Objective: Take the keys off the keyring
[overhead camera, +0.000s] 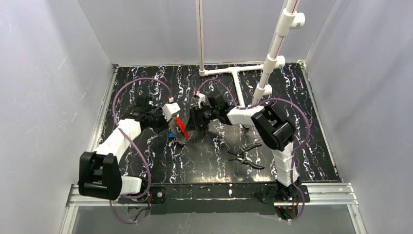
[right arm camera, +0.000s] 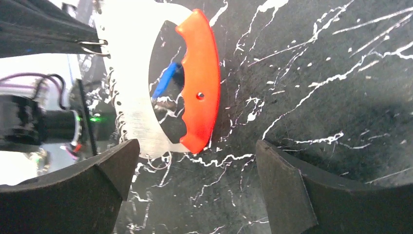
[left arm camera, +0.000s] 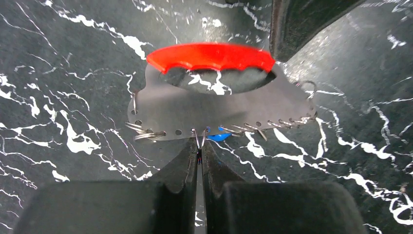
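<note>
Left wrist view is showing the keyring [left arm camera: 214,105], a flat silvery-grey metal plate with a bright red moulded grip along one long edge. An oval opening is sitting under the grip, and a row of small holes is running along the other edge. The keyring is sitting near the middle of the table, slightly toward the left edge; whether it is resting on the surface or hanging above it is hard to tell. A small wire ring [left arm camera: 198,139] is passing through one of those holes, with more such rings hanging along the edge. A small blue-headed key [left arm camera: 219,137] is peeking out from behind the plate, mostly hidden; other keys are not showing as separate shapes.

The left gripper [left arm camera: 199,146] is pinching the small wire ring, its fingers pressed almost together. The right gripper [right arm camera: 197,148] is holding its fingers wide apart, with the grip's end lying just beyond the tips.

Black-handled pliers [overhead camera: 246,155] are lying on the black, white-veined table [overhead camera: 204,165], toward the near right corner. A white plastic pipe frame [overhead camera: 221,71] is standing at the far edge, its top cut off.
</note>
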